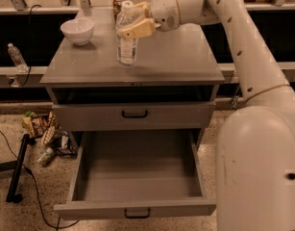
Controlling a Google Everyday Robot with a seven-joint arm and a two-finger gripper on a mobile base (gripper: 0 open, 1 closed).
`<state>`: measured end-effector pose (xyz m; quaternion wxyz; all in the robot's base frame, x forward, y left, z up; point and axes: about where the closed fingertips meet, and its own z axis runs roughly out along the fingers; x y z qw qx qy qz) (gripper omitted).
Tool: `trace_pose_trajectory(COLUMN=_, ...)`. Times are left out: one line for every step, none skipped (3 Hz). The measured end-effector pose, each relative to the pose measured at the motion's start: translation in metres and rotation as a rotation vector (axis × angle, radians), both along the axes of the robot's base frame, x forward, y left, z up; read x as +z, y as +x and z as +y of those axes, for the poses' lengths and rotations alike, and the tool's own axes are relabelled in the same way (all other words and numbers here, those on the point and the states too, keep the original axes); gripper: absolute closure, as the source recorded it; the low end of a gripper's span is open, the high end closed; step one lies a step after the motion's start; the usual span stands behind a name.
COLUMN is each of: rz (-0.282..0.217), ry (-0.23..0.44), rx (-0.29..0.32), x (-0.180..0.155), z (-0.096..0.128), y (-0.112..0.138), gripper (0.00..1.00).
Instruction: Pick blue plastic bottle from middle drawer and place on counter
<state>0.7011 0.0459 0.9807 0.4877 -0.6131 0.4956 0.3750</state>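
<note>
Clear blue plastic bottle (126,49) stands upright on the table (185,57), near its left rear. The gripper (137,19) is above the table, its fingers (140,29) clamped on the bottle's upper part. The middle drawer (137,172) is pulled out below.

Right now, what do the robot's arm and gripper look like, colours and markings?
The arm is a smooth off-white shell of thick rounded segments, with a row of small dark dots. The gripper, at the blue plastic bottle on the counter, has flat pale-yellow fingers. No cables on it show.
</note>
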Motion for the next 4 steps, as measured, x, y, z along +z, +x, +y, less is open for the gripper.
trace_pose_trajectory(rz=0.009, ry=-0.024, rx=-0.006, x=-0.003, z=0.008, y=0.016, gripper=0.75)
trace_pose_trajectory(rz=0.063, ry=-0.040, rx=-0.023, x=-0.016, z=0.007, y=0.028, gripper=0.53)
trace_pose_trajectory(rz=0.119, ry=-0.056, rx=-0.037, x=-0.028, z=0.004, y=0.035, gripper=0.28)
trace_pose_trajectory(rz=0.148, ry=-0.062, rx=-0.045, x=-0.034, z=0.001, y=0.039, gripper=0.06)
